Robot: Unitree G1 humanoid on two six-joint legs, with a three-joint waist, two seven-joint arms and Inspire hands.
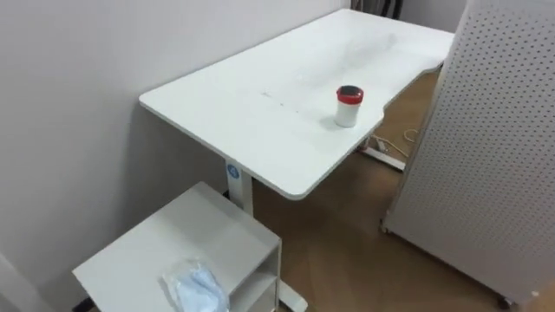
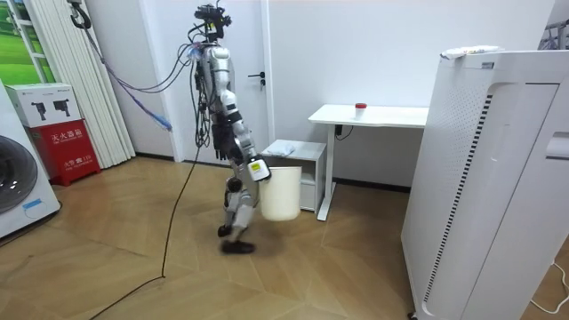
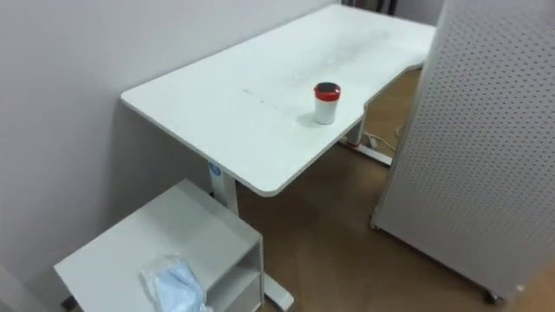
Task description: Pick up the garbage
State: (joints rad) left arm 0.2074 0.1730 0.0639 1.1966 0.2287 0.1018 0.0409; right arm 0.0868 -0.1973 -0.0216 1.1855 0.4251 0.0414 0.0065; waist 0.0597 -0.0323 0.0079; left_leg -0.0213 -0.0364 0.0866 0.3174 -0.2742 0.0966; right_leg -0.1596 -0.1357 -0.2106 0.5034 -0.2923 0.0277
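A crumpled pale blue and white piece of garbage (image 1: pixel 195 288) lies on top of a low white cabinet (image 1: pixel 173 238) at the lower left of the eye views. On the white desk (image 1: pixel 260 113) behind it stands a small white cup with a red lid (image 1: pixel 349 106). In the room view I stand mid-stride on the wooden floor a step from the cabinet (image 2: pixel 298 151), facing the desk. A white bin (image 2: pixel 280 191) hangs at knee height from my right hand (image 2: pixel 258 171), whose fingers are curled on its rim.
A tall white perforated appliance (image 1: pixel 494 147) stands right of the desk, leaving a strip of wooden floor between them. A white cable (image 1: pixel 395 143) lies under the desk. In the room view a washing machine (image 2: pixel 22 182) and a red box (image 2: pixel 67 147) stand far left.
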